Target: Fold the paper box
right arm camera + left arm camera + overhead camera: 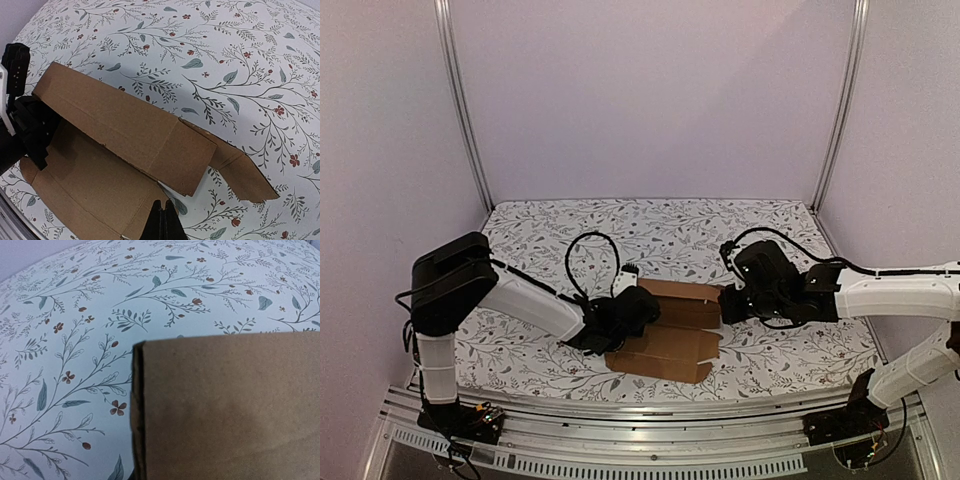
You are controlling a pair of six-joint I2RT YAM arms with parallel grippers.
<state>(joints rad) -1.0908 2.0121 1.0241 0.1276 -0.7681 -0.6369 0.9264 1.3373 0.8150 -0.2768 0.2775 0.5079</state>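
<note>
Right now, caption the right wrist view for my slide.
Partly folded brown paper box on a floral tablecloth, right fingers shut by its near edge.

- Just ahead of the right gripper [161, 212], the paper box [125, 135] blocks the way; the left gripper [22, 125] stands at its far end.
- Beyond the box, the floral table cover [240, 65] lies open.

Top overhead-rear; both wrists close on paper box [670, 350].
</note>
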